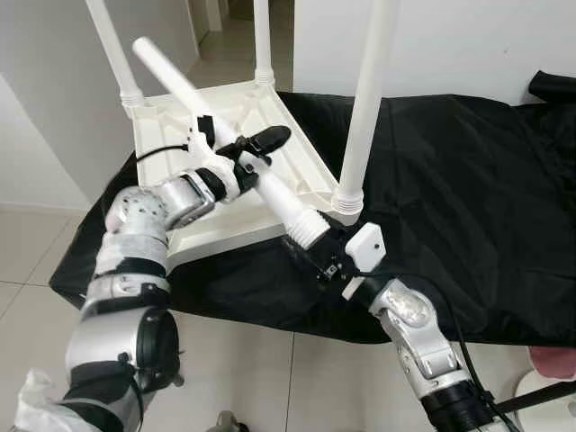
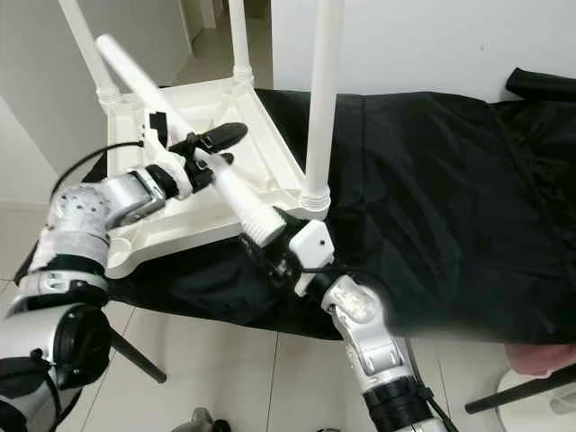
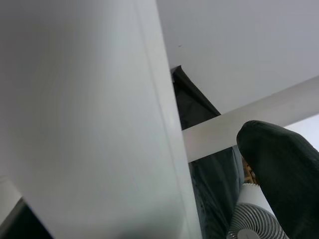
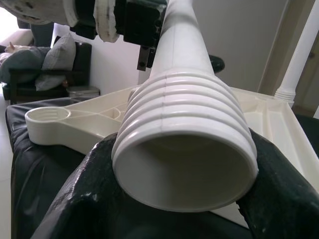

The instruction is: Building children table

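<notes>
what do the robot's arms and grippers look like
Both arms are jointed silver metal with black bands. The left gripper has long glossy black fingers, a white wrist ring and a thin black cable. The right gripper carries a white angular block, and black cables trail down its forearm.

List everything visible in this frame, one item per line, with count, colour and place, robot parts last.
Tabletop: one, white, upside down on the black cloth.
Fitted legs: three, white, upright in the tabletop's corners.
Loose leg: one, white, slanted across the tabletop, threaded end toward the robot.
Empty socket: one, white, at the tabletop's corner.
Black cloth: one, covering the work surface.
Fan: one, white, in the left wrist view.
Left gripper: one, black jaws open around the loose leg's shaft.
Right gripper: one, black jaws around the threaded end.
</notes>
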Tool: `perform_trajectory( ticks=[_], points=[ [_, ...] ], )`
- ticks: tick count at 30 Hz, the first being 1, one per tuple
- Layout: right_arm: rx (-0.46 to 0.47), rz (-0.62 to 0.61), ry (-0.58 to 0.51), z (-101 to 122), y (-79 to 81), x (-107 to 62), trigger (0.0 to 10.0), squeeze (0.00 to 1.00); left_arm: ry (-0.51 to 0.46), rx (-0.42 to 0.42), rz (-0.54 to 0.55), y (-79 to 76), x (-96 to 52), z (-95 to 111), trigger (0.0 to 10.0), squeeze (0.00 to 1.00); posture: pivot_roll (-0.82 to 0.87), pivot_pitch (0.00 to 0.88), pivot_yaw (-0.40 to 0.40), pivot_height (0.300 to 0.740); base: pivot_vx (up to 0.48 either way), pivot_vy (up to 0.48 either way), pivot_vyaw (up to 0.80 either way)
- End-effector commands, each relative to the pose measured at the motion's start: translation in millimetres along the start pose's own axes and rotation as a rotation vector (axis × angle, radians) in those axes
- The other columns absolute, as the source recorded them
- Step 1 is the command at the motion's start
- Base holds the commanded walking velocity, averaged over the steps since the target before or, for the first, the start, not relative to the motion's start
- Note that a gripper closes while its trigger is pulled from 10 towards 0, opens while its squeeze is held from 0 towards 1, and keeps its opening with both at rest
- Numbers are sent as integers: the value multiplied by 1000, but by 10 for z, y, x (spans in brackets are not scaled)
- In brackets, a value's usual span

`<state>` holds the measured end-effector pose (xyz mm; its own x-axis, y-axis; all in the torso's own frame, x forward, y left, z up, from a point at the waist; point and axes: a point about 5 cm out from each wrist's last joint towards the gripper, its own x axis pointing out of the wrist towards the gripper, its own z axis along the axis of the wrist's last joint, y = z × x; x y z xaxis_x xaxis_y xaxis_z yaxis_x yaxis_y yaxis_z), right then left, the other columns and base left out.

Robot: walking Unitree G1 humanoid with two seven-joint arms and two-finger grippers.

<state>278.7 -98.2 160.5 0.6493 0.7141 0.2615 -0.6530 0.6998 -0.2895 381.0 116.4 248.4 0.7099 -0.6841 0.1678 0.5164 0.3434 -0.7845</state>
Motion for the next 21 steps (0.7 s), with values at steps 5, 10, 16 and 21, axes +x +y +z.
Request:
perform_trajectory(
  ticks=[5, 10, 16, 21],
  points=[
    [-11, 19, 10, 20, 9, -177, 10000, 0, -46, 36, 34, 44, -71, 211, 10000, 0, -24, 43, 88, 740, 0, 0, 0],
    [-16, 21, 31, -1, -18, -246, 10000, 0, -56, 47, 53, 77, -107, 261, 4353, 0, -25, 47, 92, 740, 0, 0, 0],
    [0, -25, 29, 5, -64, -256, 10000, 0, -60, 47, 70, 123, -127, 272, 392, 0, -24, 44, 91, 740, 0, 0, 0],
    [37, -48, 23, -1, -59, -250, 10000, 0, -63, 49, 52, 123, -139, 275, 0, 0, -15, 35, 89, 740, 0, 0, 0]
  ],
)
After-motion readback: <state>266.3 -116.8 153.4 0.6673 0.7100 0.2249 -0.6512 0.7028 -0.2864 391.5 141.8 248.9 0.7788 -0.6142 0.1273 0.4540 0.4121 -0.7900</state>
